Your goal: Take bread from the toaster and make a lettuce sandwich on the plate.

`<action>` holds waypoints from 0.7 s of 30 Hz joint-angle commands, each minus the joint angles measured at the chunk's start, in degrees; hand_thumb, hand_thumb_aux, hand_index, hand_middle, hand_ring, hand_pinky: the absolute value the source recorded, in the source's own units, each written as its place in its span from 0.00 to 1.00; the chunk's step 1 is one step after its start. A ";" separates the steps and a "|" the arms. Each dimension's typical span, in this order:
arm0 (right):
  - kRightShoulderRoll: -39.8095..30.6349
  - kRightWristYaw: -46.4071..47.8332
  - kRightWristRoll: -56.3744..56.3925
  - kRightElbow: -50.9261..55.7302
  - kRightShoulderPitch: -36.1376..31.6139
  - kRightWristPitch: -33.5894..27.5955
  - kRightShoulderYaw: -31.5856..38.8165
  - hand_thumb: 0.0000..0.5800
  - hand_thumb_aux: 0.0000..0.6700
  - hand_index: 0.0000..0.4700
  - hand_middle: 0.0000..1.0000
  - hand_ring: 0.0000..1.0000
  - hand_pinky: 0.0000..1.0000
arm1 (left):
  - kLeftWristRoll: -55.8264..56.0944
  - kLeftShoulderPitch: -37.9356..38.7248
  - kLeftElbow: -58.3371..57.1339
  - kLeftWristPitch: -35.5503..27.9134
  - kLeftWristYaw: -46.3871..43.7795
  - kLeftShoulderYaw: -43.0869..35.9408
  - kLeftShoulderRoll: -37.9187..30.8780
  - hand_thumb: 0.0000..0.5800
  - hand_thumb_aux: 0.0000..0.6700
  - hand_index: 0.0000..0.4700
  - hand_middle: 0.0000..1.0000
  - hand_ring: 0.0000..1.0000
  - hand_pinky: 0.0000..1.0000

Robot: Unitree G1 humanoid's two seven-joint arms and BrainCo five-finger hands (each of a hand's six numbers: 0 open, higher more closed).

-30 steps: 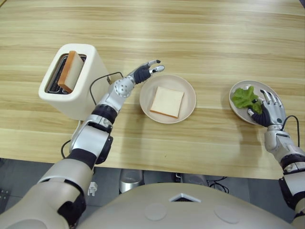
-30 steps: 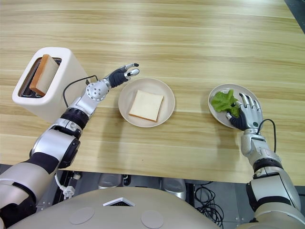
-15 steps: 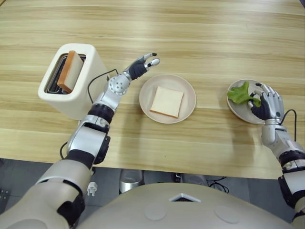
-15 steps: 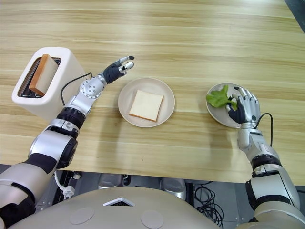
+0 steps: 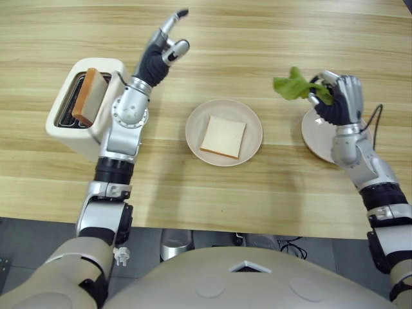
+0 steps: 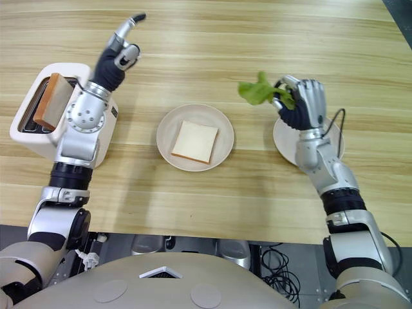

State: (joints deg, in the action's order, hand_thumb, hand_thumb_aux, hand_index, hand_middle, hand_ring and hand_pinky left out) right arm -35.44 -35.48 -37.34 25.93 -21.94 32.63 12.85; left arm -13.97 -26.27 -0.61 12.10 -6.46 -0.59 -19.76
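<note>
The right hand (image 5: 340, 96) is closed around the lettuce (image 5: 293, 85), pinching the leaf at one end so that most of it sticks out to the left of the fingers. The leaf is in the air over the far edge of the small side plate (image 5: 315, 140) and well to the right of the main plate (image 5: 192, 132). That hold looks slight. The leaf is thin, crinkled and floppy, so it could slip free or tear on the way across, or land folded and half off the bread slice (image 5: 223, 137). That slice lies flat in the middle of the round, smooth, cream-coloured main plate, square and pale with a soft matt crumb. The left hand (image 5: 161, 55) hangs empty above the table (image 5: 270, 38), just beyond the toaster (image 5: 72, 134), with its fingers nearly closed and the index finger sticking out. In coming down for the second slice (image 5: 88, 96), it could shove the rounded, glossy white box aside. It could also crush the slice, which stands tilted in the slot with a brown crust. The wooden tabletop is smooth and would probably let a nudged plate slide.
</note>
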 commanded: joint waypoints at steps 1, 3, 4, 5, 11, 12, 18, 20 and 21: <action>4.59 3.26 -2.69 1.72 -4.31 0.87 3.89 1.00 1.00 0.98 1.00 1.00 1.00 | -2.77 3.40 15.04 -4.52 1.48 6.07 -2.86 0.00 0.00 0.00 1.00 1.00 1.00; 7.55 3.95 -4.33 5.43 -7.07 1.62 6.45 1.00 1.00 0.98 1.00 1.00 1.00 | -4.88 5.87 19.78 -5.80 1.70 9.81 -5.38 0.00 0.00 0.00 1.00 1.00 1.00; 8.90 3.99 -5.01 7.71 -8.44 1.96 7.59 1.00 1.00 0.98 1.00 1.00 1.00 | -5.39 7.31 20.97 -6.54 1.18 11.40 -6.73 0.00 0.00 0.00 1.00 1.00 1.00; 10.28 4.07 -5.71 10.43 -9.90 2.19 8.77 1.00 1.00 0.98 1.00 1.00 1.00 | -5.30 8.79 21.39 -7.18 0.78 13.27 -7.96 0.00 0.00 0.00 1.00 1.00 1.00; 17.03 0.40 -10.64 26.61 -18.60 3.49 15.20 1.00 1.00 0.98 1.00 1.00 1.00 | -12.91 18.92 16.05 -11.09 3.13 21.53 -15.83 0.00 0.00 0.00 0.00 0.00 0.00; 17.95 0.02 -11.01 29.25 -19.81 3.84 16.03 1.00 1.00 0.98 1.00 1.00 1.00 | -13.82 20.82 15.21 -11.60 3.47 22.06 -16.40 0.00 0.00 0.00 0.00 0.00 0.00; 19.42 1.31 -13.52 38.04 -21.53 5.44 21.11 1.00 1.00 0.98 1.00 1.00 1.00 | -16.73 26.39 13.27 -12.93 5.55 22.25 -16.53 0.00 0.00 0.00 0.00 0.00 0.00; 18.51 1.53 -14.00 38.40 -21.06 6.26 22.40 1.00 1.00 0.98 1.00 1.00 1.00 | -16.18 26.72 13.03 -13.17 5.70 22.12 -16.25 0.00 0.00 0.00 0.00 0.00 0.00; 18.04 1.59 -14.13 38.33 -20.88 6.58 22.84 1.00 1.00 0.98 1.00 1.00 1.00 | -16.00 26.88 13.08 -13.31 5.77 22.16 -16.18 0.00 0.00 0.00 0.00 0.00 0.00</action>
State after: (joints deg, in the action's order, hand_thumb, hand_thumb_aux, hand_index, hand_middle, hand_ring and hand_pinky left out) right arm -16.29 -34.75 -50.75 63.58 -43.41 38.19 34.63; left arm -29.87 -0.04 13.45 -0.63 -0.86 21.56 -36.07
